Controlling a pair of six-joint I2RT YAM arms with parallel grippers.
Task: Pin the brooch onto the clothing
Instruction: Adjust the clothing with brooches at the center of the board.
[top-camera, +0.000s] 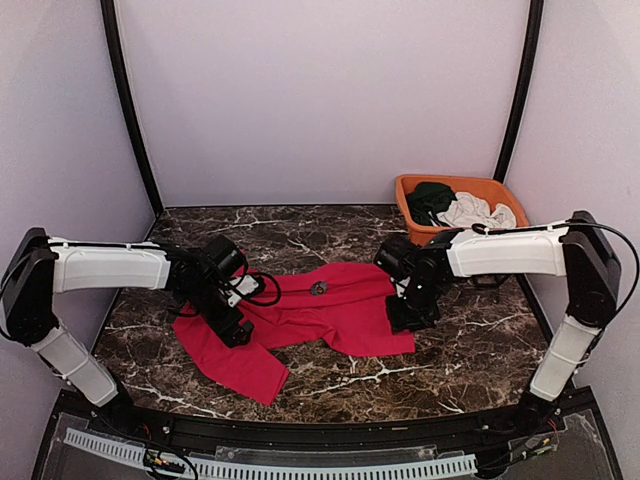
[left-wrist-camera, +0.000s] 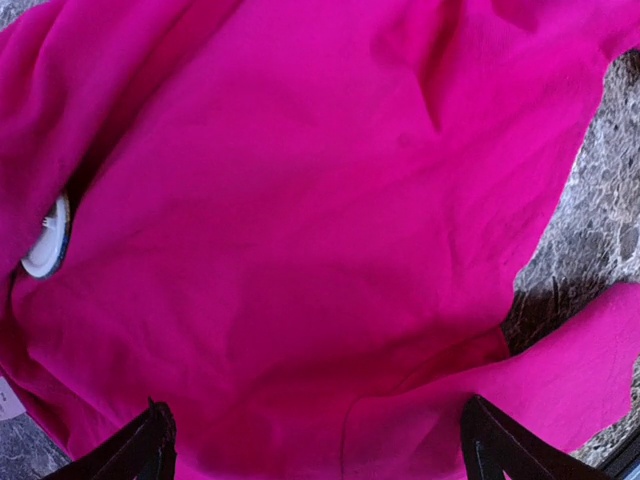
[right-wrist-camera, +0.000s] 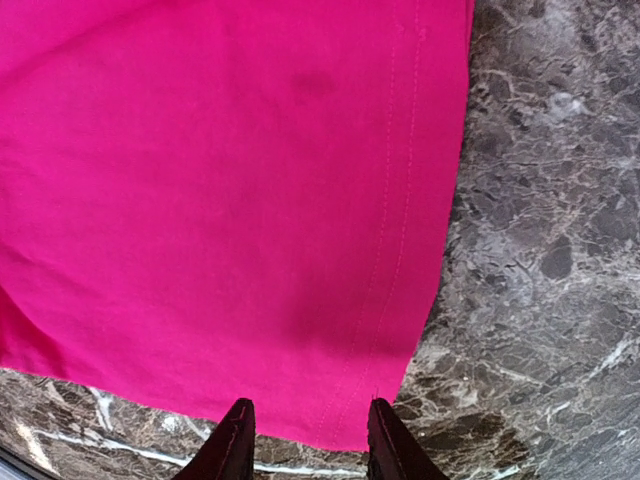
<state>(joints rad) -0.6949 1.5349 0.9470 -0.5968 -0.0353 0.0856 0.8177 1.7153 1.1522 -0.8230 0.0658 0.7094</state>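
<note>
Barely discernible, the brooch (top-camera: 318, 288) lies small on the clothing (top-camera: 345, 315).

Mid-worktop (top-camera: 300, 235): T-shirt (top-camera: 330, 315), brooch (top-camera: 319, 288) on its far middle. Far right corner: basket (top-camera: 450, 181), garments (top-camera: 470, 210) inside.

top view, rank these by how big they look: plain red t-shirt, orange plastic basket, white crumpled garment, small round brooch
1. red t-shirt, clearly largest
2. orange plastic basket, though it sits farther from the camera
3. white crumpled garment, inside the basket
4. small round brooch, a speck on the shirt
</note>
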